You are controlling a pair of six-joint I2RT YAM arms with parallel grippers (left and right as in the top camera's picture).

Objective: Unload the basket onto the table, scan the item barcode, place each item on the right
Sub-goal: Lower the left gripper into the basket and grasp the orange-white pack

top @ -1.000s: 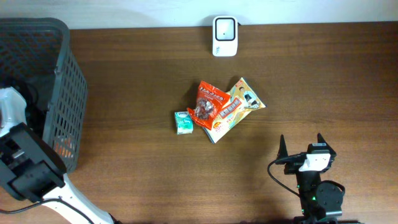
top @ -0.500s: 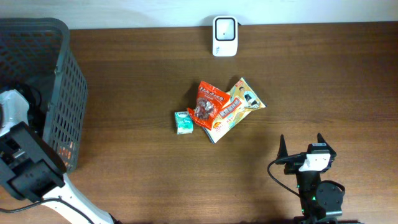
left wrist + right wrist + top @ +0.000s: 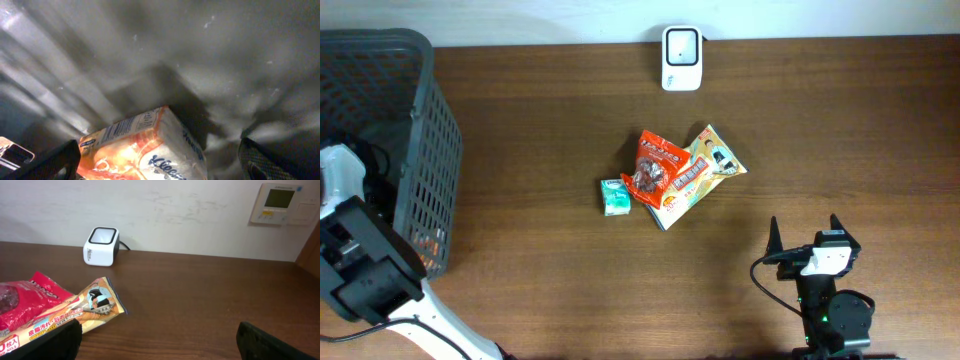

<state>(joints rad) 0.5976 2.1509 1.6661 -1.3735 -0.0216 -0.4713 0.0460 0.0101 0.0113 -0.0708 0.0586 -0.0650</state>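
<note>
- Left arm (image 3: 360,262) is bent at the desk (image 3: 820,130) left edge, wrist down inside the basket (image 3: 420,110).
- Left tool (image 3: 159,152) has its fingers spread wide and grips nothing.
- Tissue pack (image 3: 145,147) lies on the basket floor btwn those fingers, clear of the right one, w/ the barcode (image 3: 122,129) on its top face.
- Right arm (image 3: 832,310) sits at the near-right; right tool (image 3: 804,230) is wide open & empty.
- Scanner (image 3: 681,57) stands at the far edge, well apart from both tools.
- We see a red snack bag (image 3: 655,168), yellow packet (image 3: 708,165) & green pack (image 3: 615,197) mid-desk.
</note>
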